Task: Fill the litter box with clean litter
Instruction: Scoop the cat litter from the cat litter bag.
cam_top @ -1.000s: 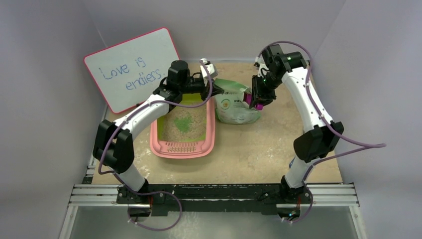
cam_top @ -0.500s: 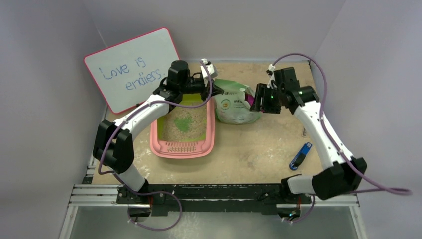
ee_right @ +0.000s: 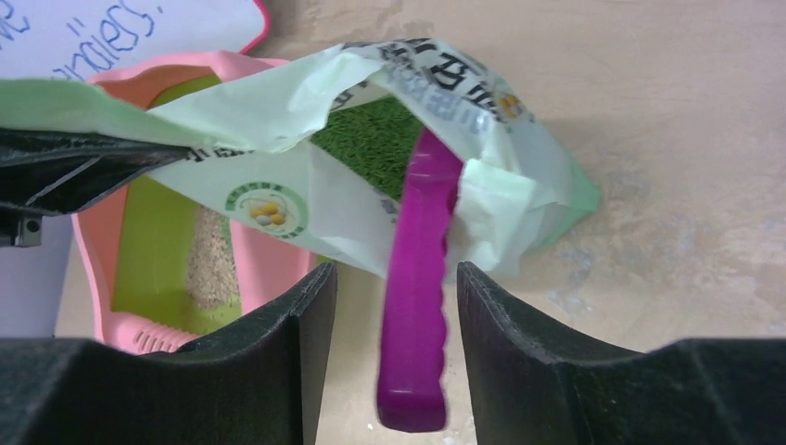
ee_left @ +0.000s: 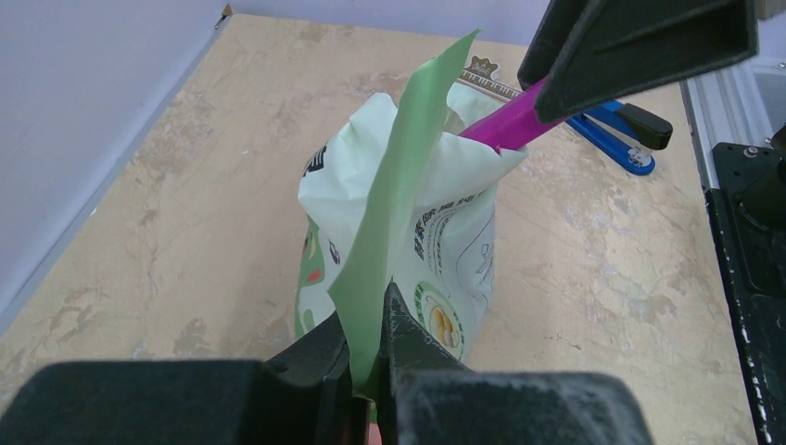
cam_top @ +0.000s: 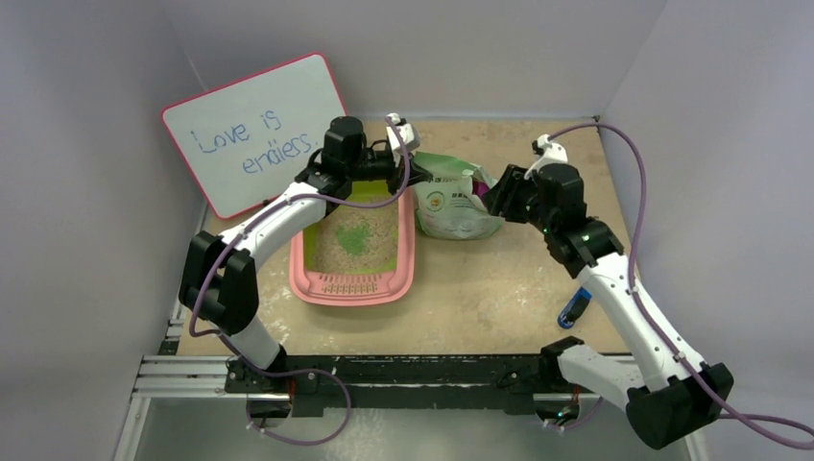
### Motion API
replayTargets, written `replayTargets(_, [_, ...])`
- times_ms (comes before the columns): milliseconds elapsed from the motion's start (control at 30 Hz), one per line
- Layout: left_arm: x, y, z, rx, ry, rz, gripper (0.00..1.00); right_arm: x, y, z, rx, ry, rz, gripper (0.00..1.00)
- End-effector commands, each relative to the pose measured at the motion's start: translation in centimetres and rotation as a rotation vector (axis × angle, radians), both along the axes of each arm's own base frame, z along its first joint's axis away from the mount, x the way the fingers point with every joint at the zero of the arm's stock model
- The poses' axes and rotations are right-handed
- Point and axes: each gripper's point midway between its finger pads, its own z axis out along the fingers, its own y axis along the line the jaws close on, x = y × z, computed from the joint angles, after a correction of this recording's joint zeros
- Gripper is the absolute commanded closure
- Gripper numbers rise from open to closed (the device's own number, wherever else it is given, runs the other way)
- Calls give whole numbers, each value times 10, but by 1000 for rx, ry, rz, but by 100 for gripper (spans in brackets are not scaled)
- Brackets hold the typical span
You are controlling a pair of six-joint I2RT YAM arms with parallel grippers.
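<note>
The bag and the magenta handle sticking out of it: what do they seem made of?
The bag: probably thin plastic film; it creases and folds softly, with a printed face. The handle: seemingly rigid moulded plastic; smooth, evenly magenta, wavy edges.

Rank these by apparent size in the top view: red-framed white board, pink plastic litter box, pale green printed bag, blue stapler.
Largest to smallest:
1. red-framed white board
2. pink plastic litter box
3. pale green printed bag
4. blue stapler
The left arm covers part of the box, but the order is clear.
</note>
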Motion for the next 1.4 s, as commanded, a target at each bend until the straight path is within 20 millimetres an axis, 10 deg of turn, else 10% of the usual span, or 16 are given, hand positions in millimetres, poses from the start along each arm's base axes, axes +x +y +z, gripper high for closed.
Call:
replayTargets(0, [1,3,64,-97,-164,-5,100,14,17,23,66,-161,-55,48])
replayTargets(900, [-1,4,66,-94,-164,1,100,29,22,-12,57,-120,-95,54])
replayTargets(1100, [0,3,66,-97,-162,0,100,27,14,-23,14,-55,-131,69])
replayTargets(1200, [0,3,67,-98,-160,0,100,23,2,-14,-14,-56,-177,97])
replayTargets(1367, [0,2,71,-104,-168,-7,100,12,2,14,-93,7,-101,100])
